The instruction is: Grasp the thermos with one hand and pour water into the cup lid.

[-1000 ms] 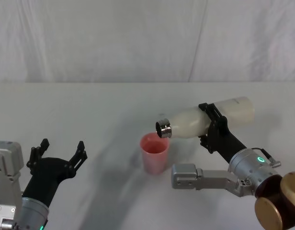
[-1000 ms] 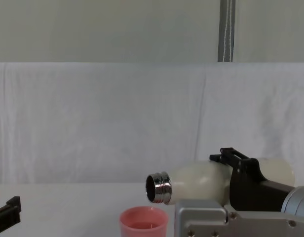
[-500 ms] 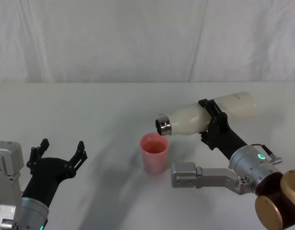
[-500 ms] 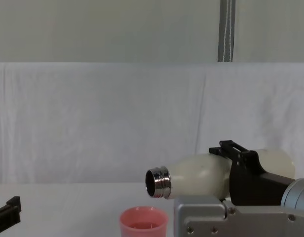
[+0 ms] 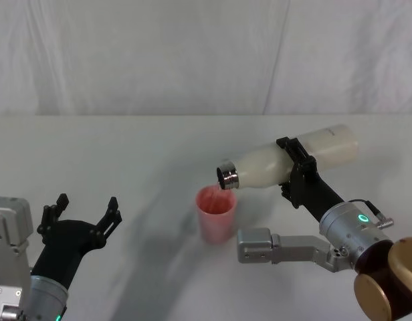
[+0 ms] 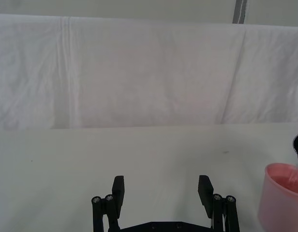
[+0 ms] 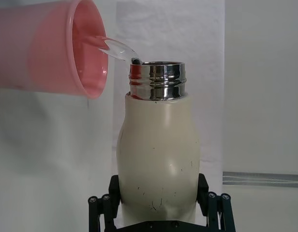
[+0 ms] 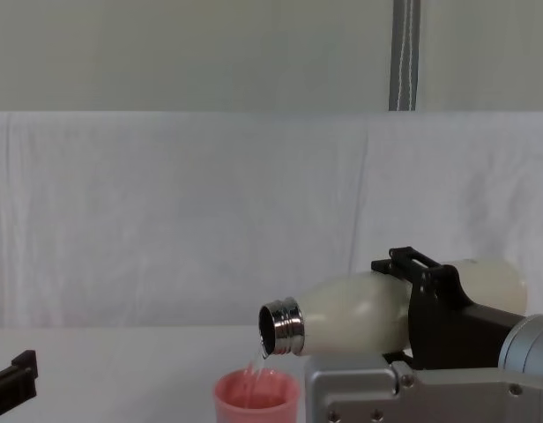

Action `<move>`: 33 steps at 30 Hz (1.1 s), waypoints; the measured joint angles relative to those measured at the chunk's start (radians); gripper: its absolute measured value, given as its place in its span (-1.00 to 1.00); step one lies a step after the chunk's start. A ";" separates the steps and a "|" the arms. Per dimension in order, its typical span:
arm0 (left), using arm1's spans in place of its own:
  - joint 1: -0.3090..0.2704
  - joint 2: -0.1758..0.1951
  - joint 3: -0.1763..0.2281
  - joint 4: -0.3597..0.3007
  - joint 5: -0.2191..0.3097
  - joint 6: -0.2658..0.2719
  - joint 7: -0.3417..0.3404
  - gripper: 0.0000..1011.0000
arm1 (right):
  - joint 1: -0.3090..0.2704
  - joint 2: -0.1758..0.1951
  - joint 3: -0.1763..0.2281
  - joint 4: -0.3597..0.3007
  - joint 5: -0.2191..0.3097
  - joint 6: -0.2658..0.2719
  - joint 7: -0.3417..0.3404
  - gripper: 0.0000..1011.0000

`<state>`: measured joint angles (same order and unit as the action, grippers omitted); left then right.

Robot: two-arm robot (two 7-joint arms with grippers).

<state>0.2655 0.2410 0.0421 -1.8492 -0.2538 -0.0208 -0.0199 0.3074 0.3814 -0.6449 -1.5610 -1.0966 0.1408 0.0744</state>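
The cream-white thermos (image 5: 259, 167) is held nearly level above the table, its steel neck (image 8: 280, 328) dipping just over the pink cup lid (image 5: 216, 214). My right gripper (image 5: 294, 170) is shut on the thermos around its middle. In the right wrist view a thin stream of water (image 7: 115, 47) arcs from the thermos (image 7: 157, 159) mouth into the cup lid (image 7: 52, 48). Water also trickles into the cup lid (image 8: 256, 401) in the chest view. My left gripper (image 5: 85, 206) rests open and empty at the near left, well apart from the cup lid (image 6: 284, 195).
A white cloth hangs as a backdrop (image 5: 192, 53) behind the table. My right forearm (image 5: 286, 246) lies low just right of the cup lid.
The thermos has tipped a little further, its base rising, and water now runs out. The left arm has not moved.
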 joint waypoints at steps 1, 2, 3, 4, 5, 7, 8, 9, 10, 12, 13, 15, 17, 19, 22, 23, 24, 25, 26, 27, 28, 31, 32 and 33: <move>0.000 0.000 0.000 0.000 0.000 0.000 0.000 0.98 | 0.000 0.000 0.000 -0.001 0.000 0.001 0.000 0.88; 0.000 0.000 0.000 0.000 0.000 0.000 0.000 0.98 | 0.000 0.000 0.000 -0.001 -0.001 0.001 0.001 0.88; 0.000 0.000 0.000 0.000 0.000 0.000 0.000 0.98 | -0.001 0.000 0.000 -0.002 -0.001 0.002 0.001 0.88; 0.000 0.000 0.000 0.000 0.000 0.000 0.000 0.98 | -0.001 0.000 0.000 -0.003 -0.001 0.002 0.001 0.88; 0.000 0.000 0.000 0.000 0.000 0.000 0.000 0.98 | -0.001 0.000 0.000 -0.003 -0.001 0.002 0.001 0.88; 0.000 0.000 0.000 0.000 0.000 0.000 0.000 0.98 | -0.002 0.001 0.001 -0.003 -0.001 0.003 0.001 0.88; 0.000 0.000 0.000 0.000 0.000 0.000 0.000 0.98 | -0.002 0.001 0.001 -0.004 -0.001 0.003 0.002 0.88; 0.000 0.000 0.000 0.000 0.000 0.000 0.000 0.98 | -0.002 0.001 0.002 -0.005 -0.001 0.003 0.002 0.88; 0.000 0.000 0.000 0.000 0.000 0.000 0.000 0.98 | -0.002 0.001 0.002 -0.005 -0.001 0.003 0.002 0.88; 0.000 0.000 0.000 0.000 0.000 0.000 0.000 0.98 | -0.003 0.001 0.003 -0.006 -0.001 0.003 0.002 0.88; 0.000 0.000 0.000 0.000 0.000 0.000 0.000 0.98 | -0.003 0.001 0.003 -0.006 -0.001 0.003 0.002 0.88; 0.000 0.000 0.000 0.000 0.000 0.000 0.000 0.98 | -0.003 0.001 0.004 -0.006 -0.001 0.003 0.002 0.88; 0.000 0.000 0.000 0.000 0.000 0.000 0.000 0.98 | -0.004 0.001 0.004 -0.006 -0.001 0.003 0.003 0.88; 0.000 0.000 0.000 0.000 0.000 0.000 0.000 0.98 | -0.004 0.001 0.005 -0.006 -0.001 0.003 0.003 0.88; 0.000 0.000 0.000 0.000 0.000 0.000 0.000 0.98 | -0.004 0.001 0.005 -0.007 -0.001 0.003 0.004 0.88; 0.000 0.000 0.000 0.000 0.000 0.000 0.000 0.98 | -0.004 0.000 0.005 -0.007 -0.001 0.003 0.005 0.88; 0.000 0.000 0.000 0.000 0.000 0.000 0.000 0.98 | -0.004 0.000 0.005 -0.007 -0.001 0.003 0.005 0.88; 0.000 0.000 0.000 0.000 0.000 0.000 0.000 0.98 | -0.004 0.000 0.006 -0.007 -0.001 0.003 0.005 0.88; 0.000 0.000 0.000 0.000 0.000 0.000 0.000 0.98 | -0.004 0.000 0.006 -0.007 0.000 0.003 0.005 0.88; 0.000 0.000 0.000 0.000 0.000 0.000 0.000 0.98 | -0.004 0.000 0.006 -0.007 0.000 0.003 0.005 0.88; 0.000 0.000 0.000 0.000 0.000 0.000 0.000 0.98 | -0.004 0.000 0.006 -0.007 0.000 0.003 0.005 0.88; 0.000 0.000 0.000 0.000 0.000 0.000 0.000 0.98 | -0.004 -0.001 0.008 -0.005 0.002 0.003 0.005 0.88; 0.000 0.000 0.000 0.000 0.000 0.000 0.000 0.98 | -0.004 -0.001 0.009 -0.005 0.004 0.002 0.005 0.88; 0.000 0.000 0.000 0.000 0.000 0.000 0.000 0.98 | -0.005 -0.002 0.010 -0.005 0.007 0.002 0.005 0.88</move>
<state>0.2655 0.2410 0.0421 -1.8492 -0.2538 -0.0208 -0.0199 0.3027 0.3795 -0.6347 -1.5665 -1.0900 0.1430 0.0796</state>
